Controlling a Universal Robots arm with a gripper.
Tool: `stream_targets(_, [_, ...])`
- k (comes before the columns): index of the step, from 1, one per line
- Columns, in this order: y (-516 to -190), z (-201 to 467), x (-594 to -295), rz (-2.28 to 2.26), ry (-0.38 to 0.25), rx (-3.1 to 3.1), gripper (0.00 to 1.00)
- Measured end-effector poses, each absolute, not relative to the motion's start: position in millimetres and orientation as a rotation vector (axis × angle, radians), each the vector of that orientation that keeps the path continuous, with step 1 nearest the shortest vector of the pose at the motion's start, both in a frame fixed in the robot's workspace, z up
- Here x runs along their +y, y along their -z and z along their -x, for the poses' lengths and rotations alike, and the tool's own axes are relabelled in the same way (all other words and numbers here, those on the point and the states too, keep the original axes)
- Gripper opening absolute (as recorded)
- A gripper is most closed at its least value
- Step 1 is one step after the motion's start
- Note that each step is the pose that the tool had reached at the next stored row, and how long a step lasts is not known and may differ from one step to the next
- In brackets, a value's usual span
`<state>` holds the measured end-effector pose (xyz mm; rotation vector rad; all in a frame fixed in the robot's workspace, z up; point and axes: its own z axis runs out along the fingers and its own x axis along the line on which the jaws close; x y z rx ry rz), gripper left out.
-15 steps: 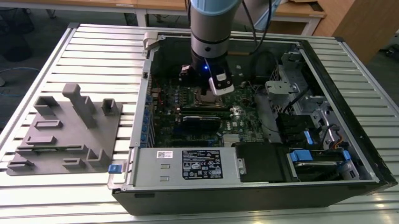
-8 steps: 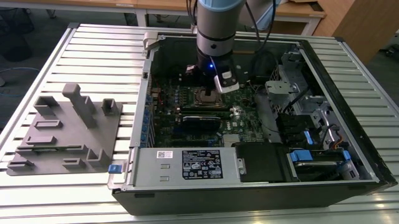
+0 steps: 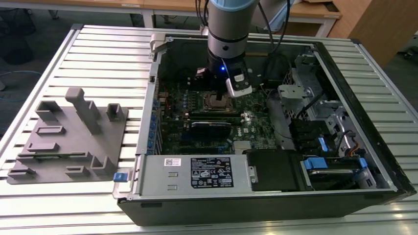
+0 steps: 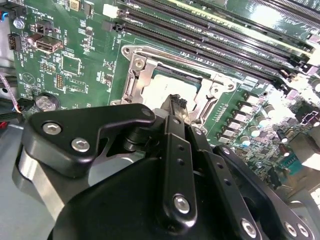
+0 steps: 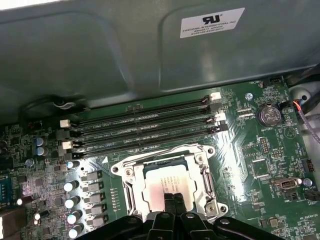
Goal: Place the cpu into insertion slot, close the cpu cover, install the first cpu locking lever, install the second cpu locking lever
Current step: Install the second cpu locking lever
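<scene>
**Gripper poised right over the seated chip**

In the exterior view, centre frame, the gripper (image 3: 220,95) hangs inside the open computer case (image 3: 365,147), directly above the insertion slot (image 3: 218,101).

In the first wrist view the cpu (image 5: 167,181) lies flat in the socket at lower centre, the cpu cover (image 5: 200,172) down around it. The fingers (image 5: 172,201) are drawn together, holding nothing, tips just over the chip's near edge. Long memory slots (image 5: 145,125) run just beyond the frame; green board lies open on both sides.
</scene>
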<state>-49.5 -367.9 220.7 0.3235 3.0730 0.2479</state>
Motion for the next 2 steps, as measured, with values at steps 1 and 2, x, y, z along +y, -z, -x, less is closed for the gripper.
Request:
stream_targets(1, [-220.7, 49.5, -367.9, -0.323, -0.248, 3.073, 0.10])
stream_targets(2, [-220.7, 49.5, -367.9, -0.323, -0.248, 3.073, 0.10])
